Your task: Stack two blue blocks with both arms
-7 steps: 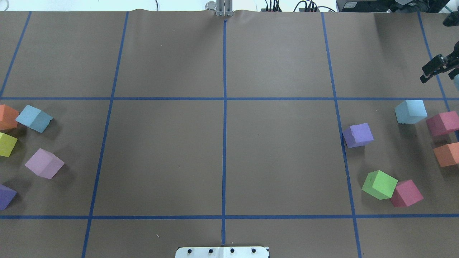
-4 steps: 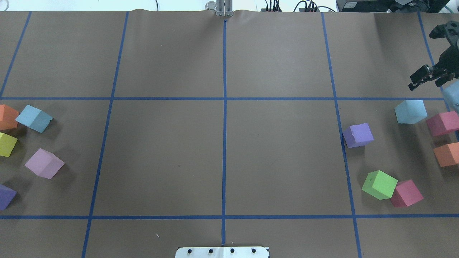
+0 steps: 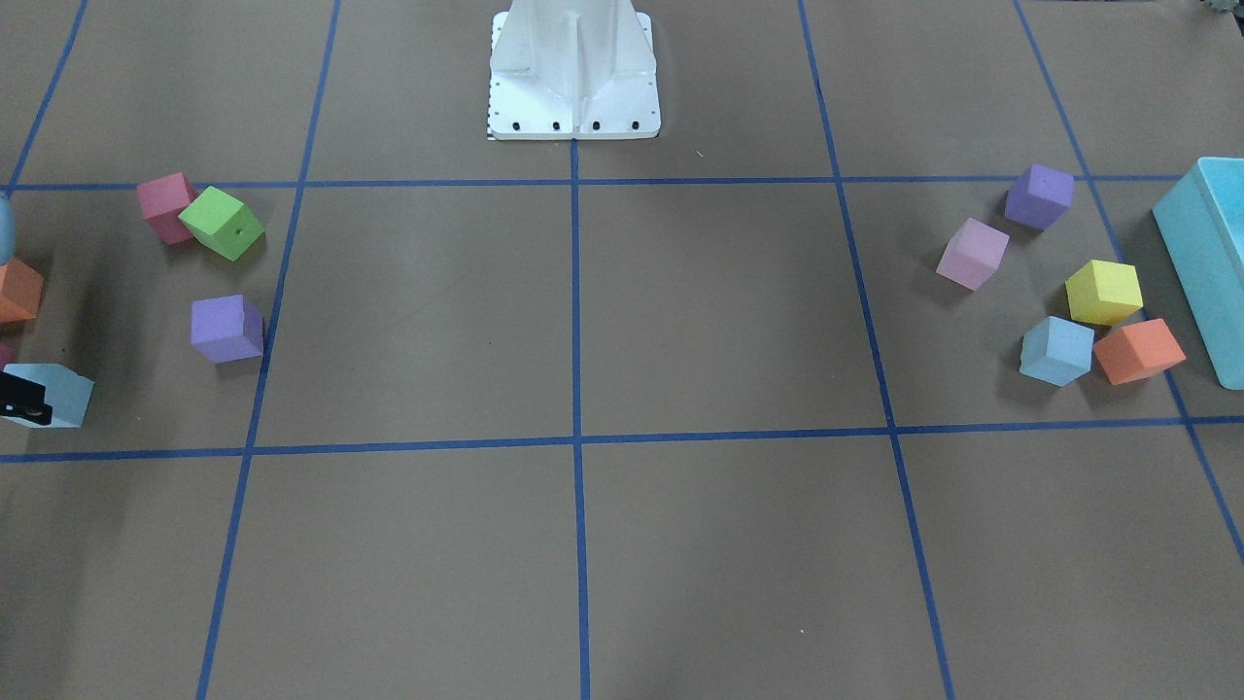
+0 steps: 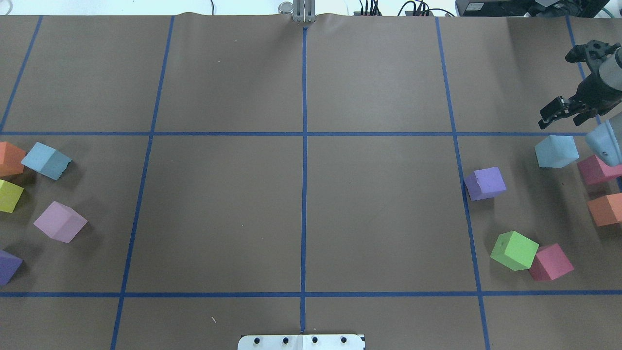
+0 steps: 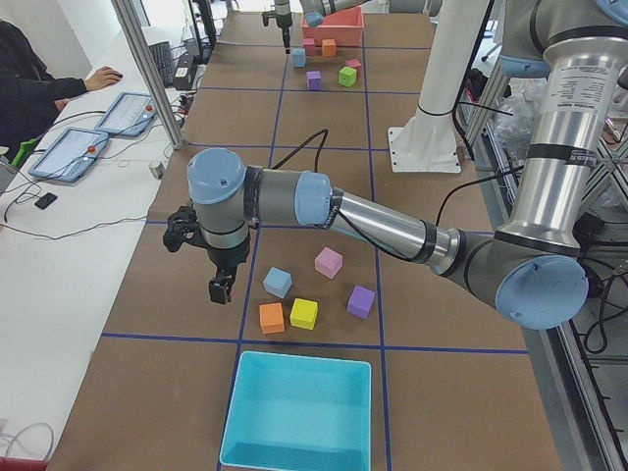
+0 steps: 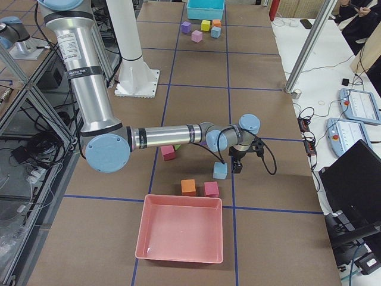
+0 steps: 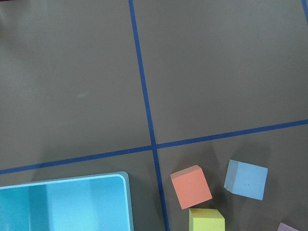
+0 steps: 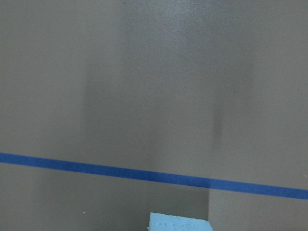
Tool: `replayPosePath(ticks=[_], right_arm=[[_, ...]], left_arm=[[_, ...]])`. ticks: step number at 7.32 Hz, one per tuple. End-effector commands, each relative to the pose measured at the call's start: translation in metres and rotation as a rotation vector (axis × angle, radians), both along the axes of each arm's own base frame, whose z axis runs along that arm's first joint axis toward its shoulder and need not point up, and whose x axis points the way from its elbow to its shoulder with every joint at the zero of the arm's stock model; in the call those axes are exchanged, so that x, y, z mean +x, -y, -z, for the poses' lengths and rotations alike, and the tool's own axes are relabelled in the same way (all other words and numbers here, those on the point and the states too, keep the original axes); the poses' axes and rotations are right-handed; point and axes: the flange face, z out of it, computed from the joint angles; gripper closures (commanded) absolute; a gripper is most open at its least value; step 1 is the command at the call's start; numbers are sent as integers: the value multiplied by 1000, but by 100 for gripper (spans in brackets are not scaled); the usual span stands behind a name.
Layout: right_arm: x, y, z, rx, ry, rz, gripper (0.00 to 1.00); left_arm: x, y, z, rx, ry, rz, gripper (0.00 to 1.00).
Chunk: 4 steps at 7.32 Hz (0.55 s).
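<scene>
One pale blue block (image 4: 46, 161) lies at the table's left edge next to an orange cube; it also shows in the front view (image 3: 1056, 350) and the left wrist view (image 7: 246, 179). The other blue block (image 4: 556, 151) lies at the right edge and shows in the right wrist view (image 8: 179, 223). My right gripper (image 4: 561, 119) hovers just beyond this block, empty, its jaws apart. My left gripper (image 5: 221, 289) hangs beside the left blue block (image 5: 278, 283) and shows only in the left side view, so I cannot tell whether it is open or shut.
A turquoise bin (image 3: 1205, 262) stands beyond the left cluster of orange, yellow, pink and purple cubes. A pink bin (image 6: 178, 235) stands beyond the right cluster: a purple cube (image 4: 485, 183), green cube (image 4: 514, 250), pink and orange cubes. The white base (image 4: 301, 341) is at the near edge.
My right gripper has come further in from the right edge, moving left and nearer to the right blue block. No block has moved.
</scene>
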Motion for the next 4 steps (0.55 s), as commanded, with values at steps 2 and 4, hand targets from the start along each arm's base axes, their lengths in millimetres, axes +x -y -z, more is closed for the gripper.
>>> replayPosePath(ticks=[2, 4], right_arm=[[-4, -4, -8, -6, -17, 6, 0], [-6, -13, -20, -27, -23, 14, 0]], left_arm=[[1, 0, 1, 3, 0, -1, 2], [0, 0, 1, 3, 0, 0, 2]])
